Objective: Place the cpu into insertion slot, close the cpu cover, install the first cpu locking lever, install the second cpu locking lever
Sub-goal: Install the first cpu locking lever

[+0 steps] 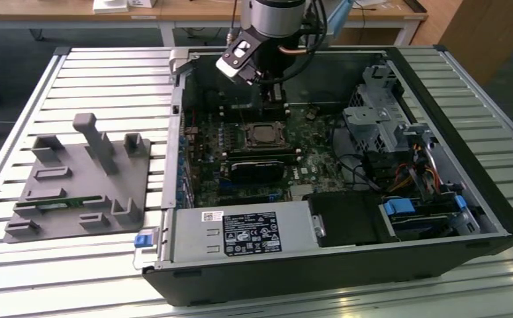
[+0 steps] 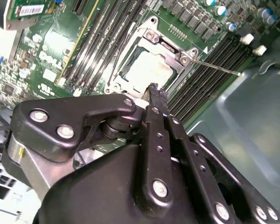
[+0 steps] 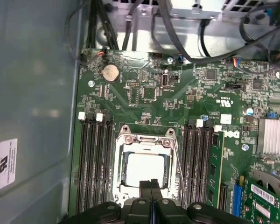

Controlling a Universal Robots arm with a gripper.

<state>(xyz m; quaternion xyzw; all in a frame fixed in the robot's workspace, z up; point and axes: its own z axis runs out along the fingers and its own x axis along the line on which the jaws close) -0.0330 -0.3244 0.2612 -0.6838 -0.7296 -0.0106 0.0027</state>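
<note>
Poised with the black gripper (image 3: 151,185) pressed together on nothing at the edge of the grey-rimmed square insertion slot (image 3: 117,168), with the silvery square cpu (image 3: 144,170) seated inside under the thin grey metal cpu cover (image 3: 144,148) and the slim steel locking lever (image 3: 178,168) lying along the slot's side, just beside the tips.

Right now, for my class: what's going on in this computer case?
The robot arm's gripper, shut on nothing, is poised over the insertion slot on the motherboard. The cpu already sits in it, with the cpu cover lying down around it. A thin locking lever runs alongside.
</note>
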